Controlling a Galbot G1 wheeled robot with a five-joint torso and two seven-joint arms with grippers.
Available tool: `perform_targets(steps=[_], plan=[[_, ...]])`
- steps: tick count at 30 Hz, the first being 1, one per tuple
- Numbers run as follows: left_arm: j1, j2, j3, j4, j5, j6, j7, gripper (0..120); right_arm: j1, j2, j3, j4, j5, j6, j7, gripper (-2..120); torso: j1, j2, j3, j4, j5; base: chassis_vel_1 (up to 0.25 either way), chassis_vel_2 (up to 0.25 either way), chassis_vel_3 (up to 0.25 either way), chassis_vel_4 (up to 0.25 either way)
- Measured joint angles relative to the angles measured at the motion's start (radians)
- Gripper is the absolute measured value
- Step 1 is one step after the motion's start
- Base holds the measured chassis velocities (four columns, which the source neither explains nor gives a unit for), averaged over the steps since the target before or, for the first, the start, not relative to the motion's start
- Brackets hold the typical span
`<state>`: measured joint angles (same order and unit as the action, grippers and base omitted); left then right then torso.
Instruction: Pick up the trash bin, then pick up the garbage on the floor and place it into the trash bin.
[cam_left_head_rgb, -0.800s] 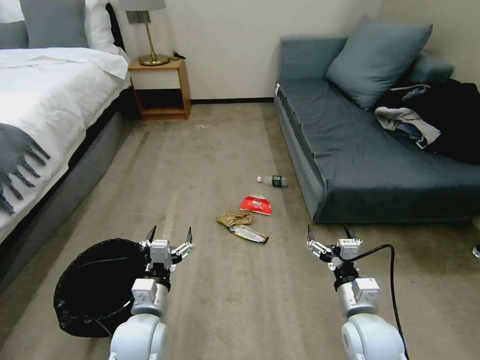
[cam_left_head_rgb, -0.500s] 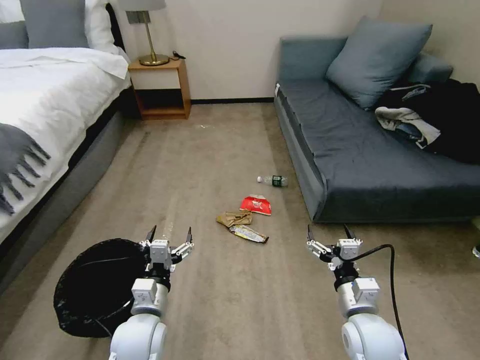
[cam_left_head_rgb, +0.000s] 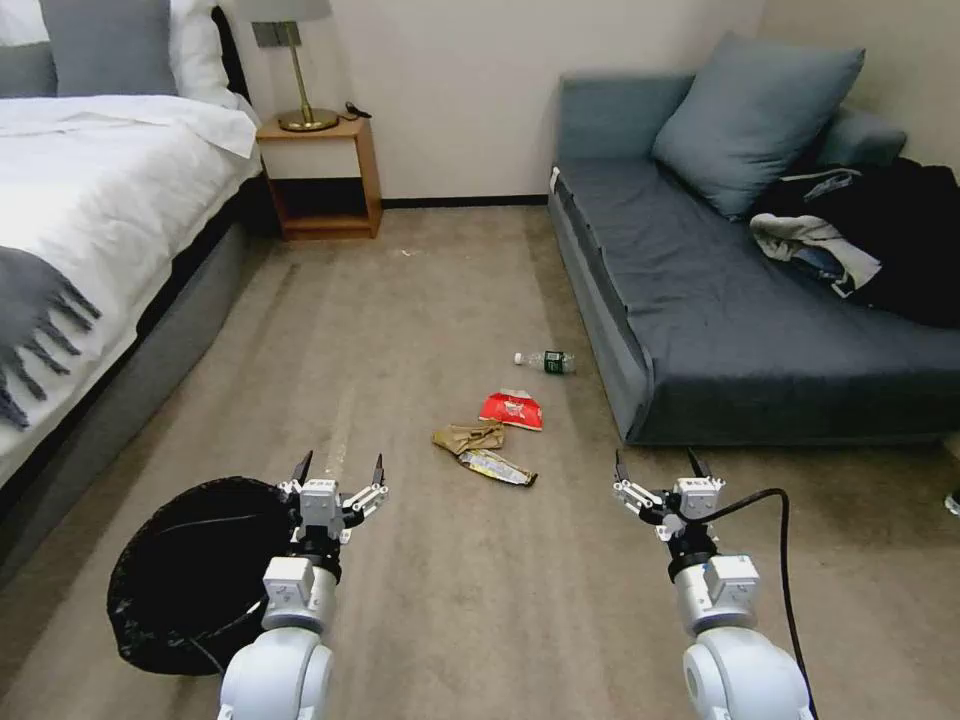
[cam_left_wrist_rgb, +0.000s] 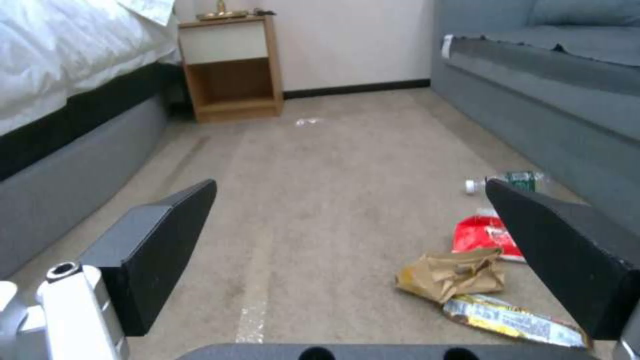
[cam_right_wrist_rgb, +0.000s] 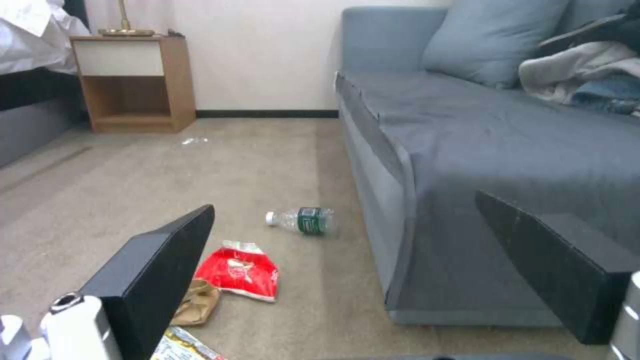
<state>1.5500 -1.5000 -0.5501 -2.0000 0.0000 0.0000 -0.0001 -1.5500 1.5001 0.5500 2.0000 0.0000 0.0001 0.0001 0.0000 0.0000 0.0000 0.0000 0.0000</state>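
Your left gripper (cam_left_head_rgb: 339, 467), fingers spread, hovers beside the round black-bagged trash bin (cam_left_head_rgb: 190, 570) at its 2 o'clock; right gripper (cam_left_head_rgb: 654, 466) is likewise spread.

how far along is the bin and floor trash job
Nothing looks done yet. The trash bin sits on the carpet beside the open left gripper, not held. The right gripper is open and empty too. Left: lifting the bin, then the bottle, red packet, paper bag and wrapper, all on the floor.
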Motion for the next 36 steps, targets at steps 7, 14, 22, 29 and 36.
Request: perform_targets(steps=[7,14,22,29,36], plan=[[0.006,-0.002,-0.016,-0.002,-0.024,-0.014,0.004,100,-0.003,0.000,-0.006,-0.001,-0.002,0.020,0.006,100,0.000,0.000,0.000,-0.0001,-0.0003,0.000,0.000,0.000,0.000],[0.049,-0.016,-0.132,-0.022,-0.188,-0.130,0.042,100,-0.037,0.007,-0.070,-0.036,-0.024,0.185,0.067,100,0.000,0.000,0.000,0.0000,-0.0001,0.000,0.000,0.000,0.000],[0.095,-0.034,-0.260,-0.004,-0.335,-0.286,0.108,100,-0.068,0.015,-0.144,-0.102,-0.055,0.377,0.139,100,0.000,0.000,0.000,0.0001,0.0009,0.000,0.000,0.000,0.000],[0.095,-0.039,-0.263,0.050,-0.244,-0.315,0.109,100,-0.060,0.010,-0.148,-0.127,-0.076,0.385,0.153,100,0.000,0.000,0.000,0.0000,0.0001,0.000,0.000,0.000,0.000],[0.096,-0.019,-0.270,0.031,-0.234,-0.167,-0.106,100,-0.039,-0.021,-0.114,-0.116,-0.121,0.362,0.145,100,0.000,0.000,0.000,-0.0001,0.0001,0.000,0.000,0.000,0.000]])
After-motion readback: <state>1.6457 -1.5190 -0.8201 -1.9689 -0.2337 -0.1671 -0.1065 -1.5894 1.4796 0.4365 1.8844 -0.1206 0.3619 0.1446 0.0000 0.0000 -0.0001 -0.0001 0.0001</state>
